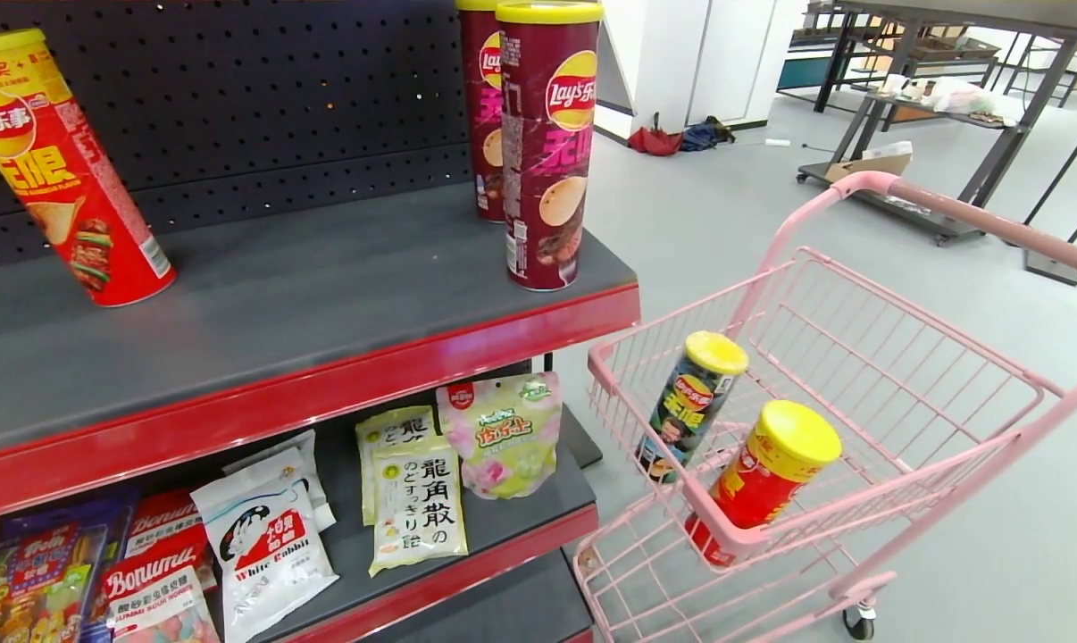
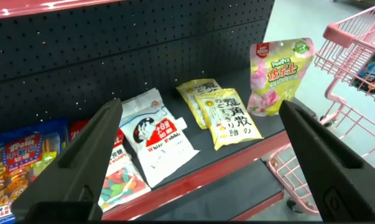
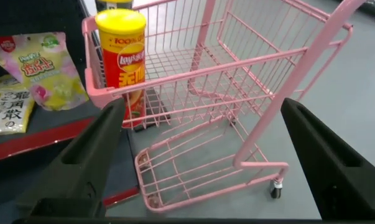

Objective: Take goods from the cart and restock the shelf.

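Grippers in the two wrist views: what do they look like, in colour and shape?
Both look alike. The left gripper has two matte black jaws, broad at the base and tapering like wedges to blunt tips, with flat, angular faces and a stepped edge. The right gripper has the same pair of plain black wedge-shaped jaws.

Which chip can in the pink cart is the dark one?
The farther can: its sides are dark, and it stands behind the red can. Both have yellow lids.
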